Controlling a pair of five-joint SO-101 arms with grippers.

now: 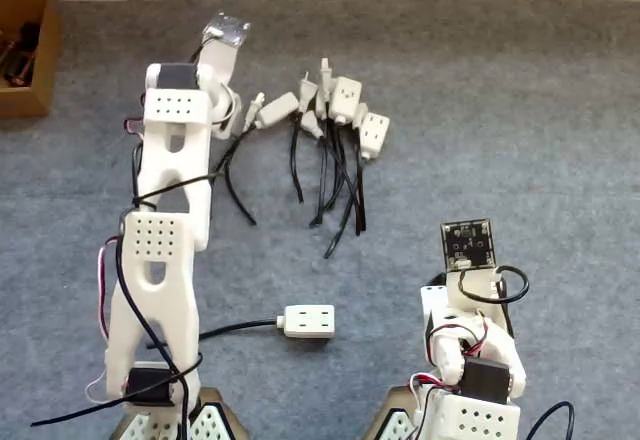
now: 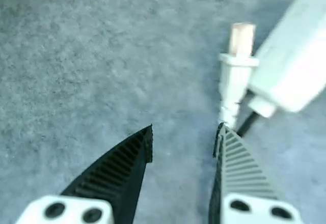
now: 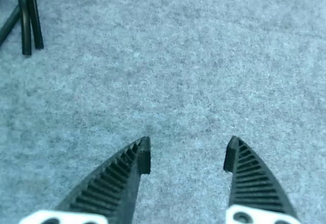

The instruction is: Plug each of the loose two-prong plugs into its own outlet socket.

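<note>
The left claw gapes just beside the cord end of a plug, likely lined up to grip it; an outlet lies alongside; the right claw, also released, hangs near its base over the worktop, probably idle.

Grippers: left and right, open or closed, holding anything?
Left gripper: open, holding nothing; a two-prong plug lies just past one fingertip.
Right gripper: open, empty, over grey carpet.

White perforated arms, black cables, dark ribbed tool fingers.
</note>
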